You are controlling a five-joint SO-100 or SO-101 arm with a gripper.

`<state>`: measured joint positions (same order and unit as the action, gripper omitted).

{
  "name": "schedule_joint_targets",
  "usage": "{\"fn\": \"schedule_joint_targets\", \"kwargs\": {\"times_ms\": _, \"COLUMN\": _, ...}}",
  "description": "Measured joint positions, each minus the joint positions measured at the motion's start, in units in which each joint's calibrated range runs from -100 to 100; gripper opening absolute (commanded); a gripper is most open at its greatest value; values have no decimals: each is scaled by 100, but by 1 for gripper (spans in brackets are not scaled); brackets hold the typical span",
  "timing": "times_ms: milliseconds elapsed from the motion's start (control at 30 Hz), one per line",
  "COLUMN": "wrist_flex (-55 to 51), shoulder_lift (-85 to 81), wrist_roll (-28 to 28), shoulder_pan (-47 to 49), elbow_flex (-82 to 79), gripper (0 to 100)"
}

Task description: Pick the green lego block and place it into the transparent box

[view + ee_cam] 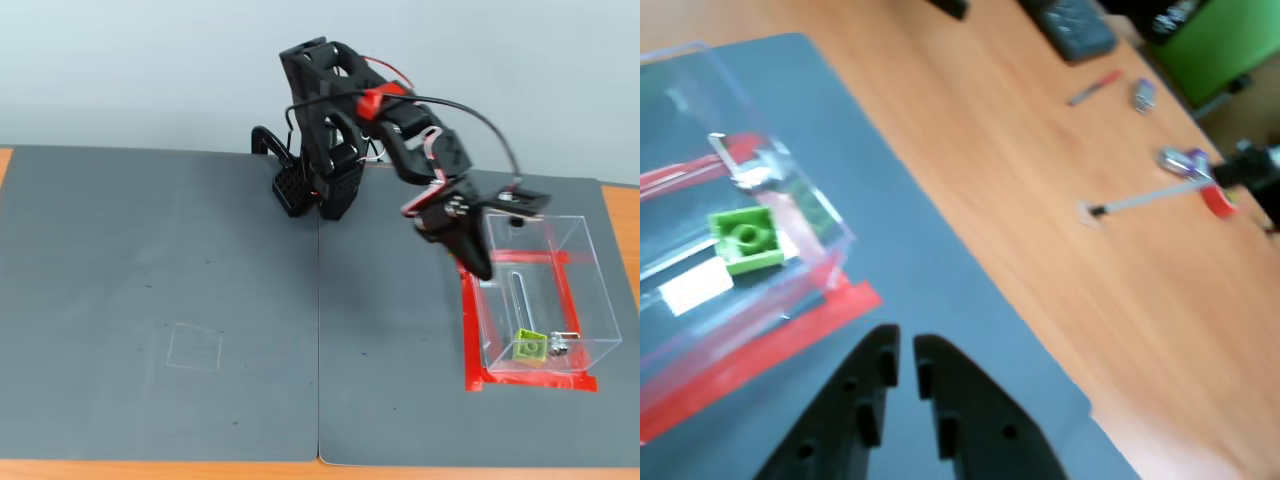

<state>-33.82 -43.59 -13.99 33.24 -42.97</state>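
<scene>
Inside the transparent box (585,262) lies the green lego block (529,346); pincer (906,352) nearly closed, empty.

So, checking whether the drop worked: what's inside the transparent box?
The green lego block lies on the floor of the transparent box, beside the metal latch. A long, thin silvery loop also shows inside; the clear walls hide nothing.

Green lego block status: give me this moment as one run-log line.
green lego block: inside transparent box, on its floor | gripper: empty, nearly shut, outside the box | arm: above box's left wall in fixed view
</scene>
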Motion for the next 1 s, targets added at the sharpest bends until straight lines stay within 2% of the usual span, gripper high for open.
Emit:
{"fn": "schedule_joint_targets", "kwargs": {"times_ms": 100, "wrist_flex": 0, "shoulder_lift": -697, "wrist_roll": 0, "shoulder_pan": -442, "elbow_flex": -602, "gripper": 2}}
{"fn": "schedule_joint_targets", "kwargs": {"times_ms": 600, "wrist_flex": 0, "shoulder_lift": -4053, "wrist_roll": 694, "shoulder_pan": -2469, "elbow_flex": -3655, "gripper": 2}}
{"fn": "schedule_joint_targets", "kwargs": {"times_ms": 867, "wrist_flex": -9, "shoulder_lift": -5268, "wrist_roll": 967, "shoulder_pan": -2756, "elbow_flex": -4984, "gripper": 2}}
{"fn": "schedule_joint_targets", "kwargs": {"times_ms": 1000, "wrist_flex": -416, "shoulder_lift": -5463, "wrist_roll": 1070, "shoulder_pan": -2712, "elbow_flex": -5200, "gripper": 2}}
